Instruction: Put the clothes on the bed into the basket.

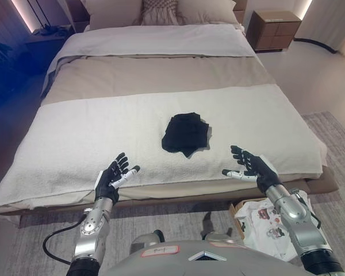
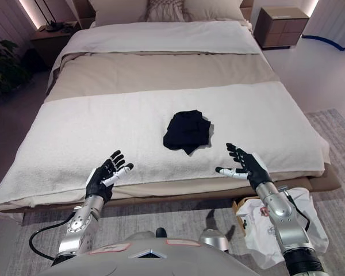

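Observation:
A crumpled black garment (image 1: 186, 133) lies on the white blanket of the bed (image 1: 80, 132), near the foot and a little right of centre. My left hand (image 1: 114, 177) is open, fingers spread, above the bed's front edge to the left of the garment. My right hand (image 1: 250, 164) is open, fingers spread, above the front edge to the right of the garment. Neither hand touches it. A basket (image 1: 239, 210) stands on the floor at the lower right, under my right arm, with white printed clothes (image 1: 267, 221) in it.
A beige band and a white folded sheet cross the bed further back, with pillows (image 1: 161, 11) at the head. A wooden nightstand (image 1: 274, 29) stands at the far right. A grey rug (image 1: 328, 132) lies beside and under the bed's foot.

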Robot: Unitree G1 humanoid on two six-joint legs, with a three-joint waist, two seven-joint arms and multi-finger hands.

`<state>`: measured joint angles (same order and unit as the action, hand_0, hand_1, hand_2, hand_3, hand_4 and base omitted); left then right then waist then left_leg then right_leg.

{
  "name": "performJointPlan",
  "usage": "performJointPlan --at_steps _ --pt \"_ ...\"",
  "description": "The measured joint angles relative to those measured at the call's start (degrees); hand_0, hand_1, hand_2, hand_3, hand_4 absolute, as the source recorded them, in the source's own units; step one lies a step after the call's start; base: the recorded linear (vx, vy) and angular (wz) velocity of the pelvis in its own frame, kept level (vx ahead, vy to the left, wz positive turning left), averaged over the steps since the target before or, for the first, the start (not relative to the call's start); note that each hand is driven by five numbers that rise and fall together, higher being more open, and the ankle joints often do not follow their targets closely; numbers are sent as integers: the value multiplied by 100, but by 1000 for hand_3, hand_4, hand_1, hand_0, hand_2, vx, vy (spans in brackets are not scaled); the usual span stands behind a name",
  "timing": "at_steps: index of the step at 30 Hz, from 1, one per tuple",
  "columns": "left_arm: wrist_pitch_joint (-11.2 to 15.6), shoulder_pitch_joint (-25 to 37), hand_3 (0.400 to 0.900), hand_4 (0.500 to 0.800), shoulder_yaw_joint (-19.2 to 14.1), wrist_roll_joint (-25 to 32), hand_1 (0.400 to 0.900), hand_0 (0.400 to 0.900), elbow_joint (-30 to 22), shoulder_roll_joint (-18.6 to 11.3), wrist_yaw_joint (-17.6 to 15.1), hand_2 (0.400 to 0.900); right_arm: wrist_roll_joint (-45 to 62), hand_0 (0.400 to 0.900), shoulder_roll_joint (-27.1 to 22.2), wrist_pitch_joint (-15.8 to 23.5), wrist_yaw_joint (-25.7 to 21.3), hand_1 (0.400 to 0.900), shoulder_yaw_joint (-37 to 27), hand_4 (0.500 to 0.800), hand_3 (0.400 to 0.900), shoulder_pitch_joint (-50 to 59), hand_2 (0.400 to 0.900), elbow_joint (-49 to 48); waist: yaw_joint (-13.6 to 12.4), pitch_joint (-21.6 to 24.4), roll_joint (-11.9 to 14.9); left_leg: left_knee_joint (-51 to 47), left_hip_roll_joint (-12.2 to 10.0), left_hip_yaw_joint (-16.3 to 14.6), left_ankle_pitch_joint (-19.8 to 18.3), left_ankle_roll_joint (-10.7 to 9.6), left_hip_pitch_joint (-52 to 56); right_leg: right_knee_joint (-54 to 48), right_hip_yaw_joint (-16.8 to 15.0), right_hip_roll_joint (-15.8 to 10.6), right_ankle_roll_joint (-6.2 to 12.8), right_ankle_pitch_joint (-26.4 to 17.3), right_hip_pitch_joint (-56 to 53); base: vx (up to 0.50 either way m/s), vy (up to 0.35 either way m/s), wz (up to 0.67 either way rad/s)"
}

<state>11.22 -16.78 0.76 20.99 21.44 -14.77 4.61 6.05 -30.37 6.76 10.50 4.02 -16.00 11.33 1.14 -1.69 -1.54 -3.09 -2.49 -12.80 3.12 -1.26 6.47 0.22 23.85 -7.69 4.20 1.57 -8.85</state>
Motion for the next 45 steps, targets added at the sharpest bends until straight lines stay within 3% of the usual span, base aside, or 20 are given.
performJointPlan --at_steps 24,34,38,41,43,45 --pt "0 -5 900 800 -4 -10 900 900 -2 -2 17 900 -7 900 0 0 1 900 0 800 900 -4 900 0 -1 -6 -33 4 -11 2 -1 -3 -63 -149 12 38 7 -4 1 -1 -17 0" --pt "1 38 900 800 -4 4 900 900 -3 -18 3 900 -3 900 8 0 -23 900 13 800 900 41 900 1 -35 -253 -23 540 -151 113 -11 -106 -287 -241 21 207 -19 11 -70 -16 -131 3" --pt "-7 179 900 800 -26 17 900 900 -19 -89 3 900 0 900 25 1 -28 900 21 800 900 185 900 -11 -267 -667 280 2048 -221 321 314 -562 -991 -272 -200 222 -218 70 -97 4 -148 -9" --pt "-13 182 900 800 -8 38 900 900 -33 -113 5 900 0 900 30 6 -113 900 -1 800 900 257 900 -22 -369 -802 333 3149 -424 513 414 -693 -1631 -348 -232 282 -383 65 -220 69 -33 2" --pt "-15 181 900 800 27 69 900 900 -51 -93 6 900 1 900 33 5 -235 900 -8 800 900 287 900 -21 -378 -817 343 3192 -474 466 304 -651 -1917 -351 -169 302 -579 87 -153 157 41 -9" --pt "-15 184 900 800 37 74 900 900 -69 -90 -3 900 1 900 33 6 -282 900 -14 800 900 303 900 -14 -461 -838 379 2390 -447 313 277 -676 -1903 -354 -219 314 -770 85 -38 167 107 -16"
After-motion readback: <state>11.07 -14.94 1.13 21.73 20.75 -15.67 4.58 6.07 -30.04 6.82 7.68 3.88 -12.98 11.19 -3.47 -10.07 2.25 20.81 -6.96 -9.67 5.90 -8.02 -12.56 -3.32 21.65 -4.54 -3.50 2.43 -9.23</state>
